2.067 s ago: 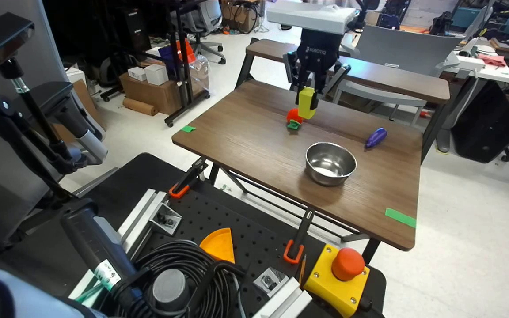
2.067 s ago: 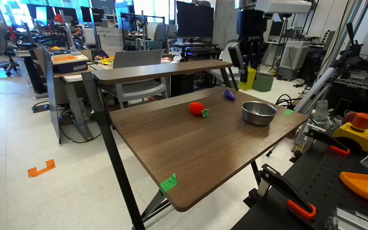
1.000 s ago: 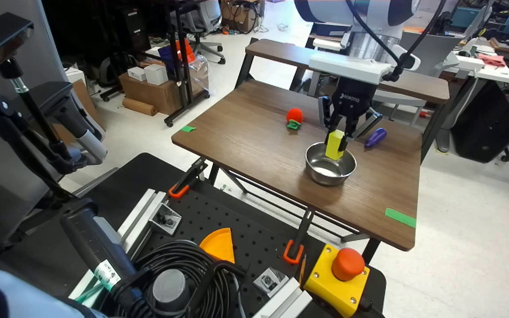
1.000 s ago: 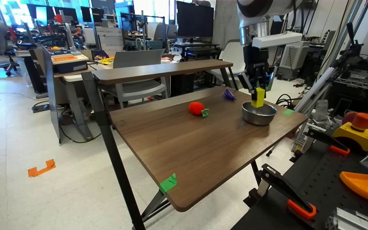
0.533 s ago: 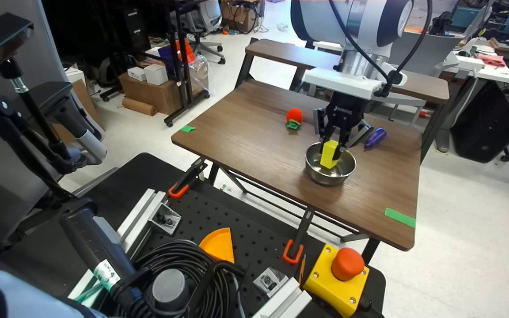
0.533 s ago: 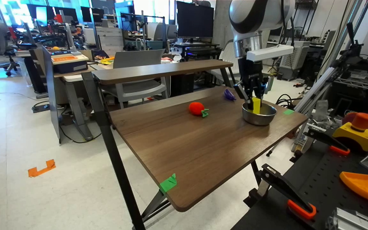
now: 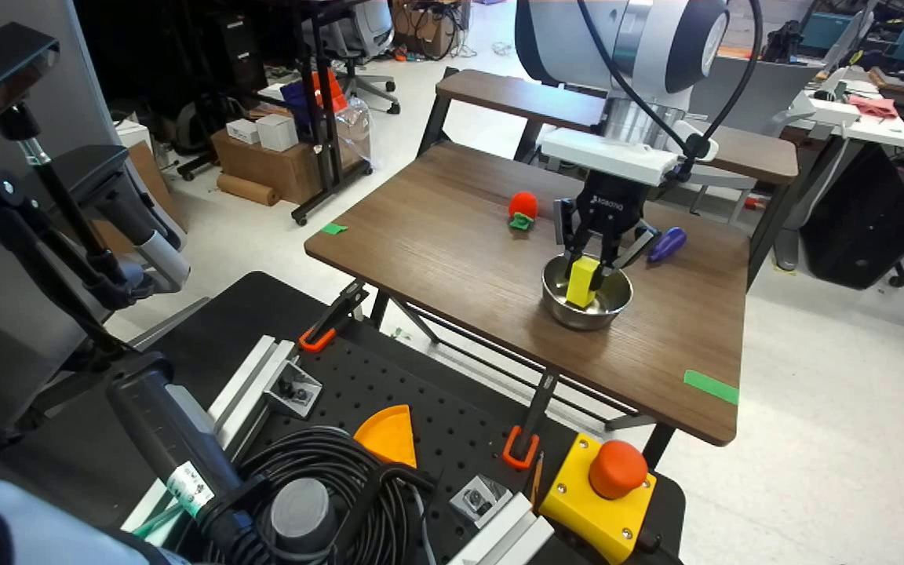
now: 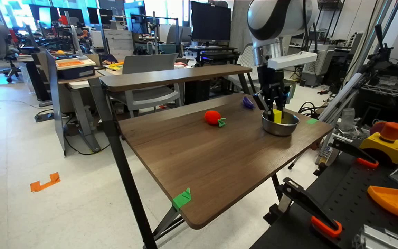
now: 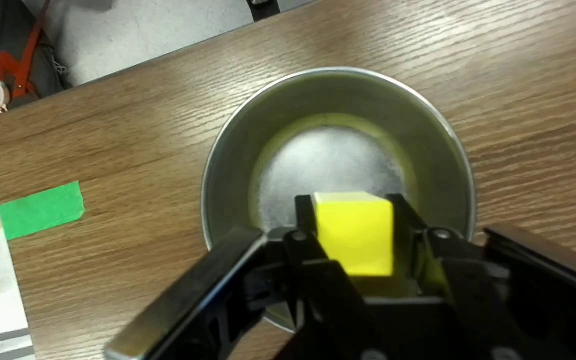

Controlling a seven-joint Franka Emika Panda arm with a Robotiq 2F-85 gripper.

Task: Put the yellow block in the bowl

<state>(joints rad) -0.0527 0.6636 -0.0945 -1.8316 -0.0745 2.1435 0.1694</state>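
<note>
The yellow block (image 7: 582, 283) is upright inside the silver metal bowl (image 7: 586, 321), with its lower part below the rim. It also shows over the near rim of the bowl (image 8: 279, 131) in an exterior view. My gripper (image 7: 584, 276) is opening around the block, with one black finger on each side. In the wrist view the block (image 9: 355, 236) is between the fingertips, over the lower middle of the bowl's floor (image 9: 330, 160). Its lower end is hidden. I cannot tell whether it touches the bowl's floor.
A red piece with a green top (image 7: 523, 207) and a purple piece (image 7: 667, 244) lie on the brown table (image 7: 436, 227). A raised shelf (image 8: 174, 76) runs along the table's far edge. Green tape (image 7: 711, 387) marks a corner. A black clamp (image 7: 532, 416) and red stop button (image 7: 618, 468) stand nearby.
My gripper has carried the yellow block across to the bowl and lowered it inside. Over the last half second both have sunk slightly. The bowl has not moved.
</note>
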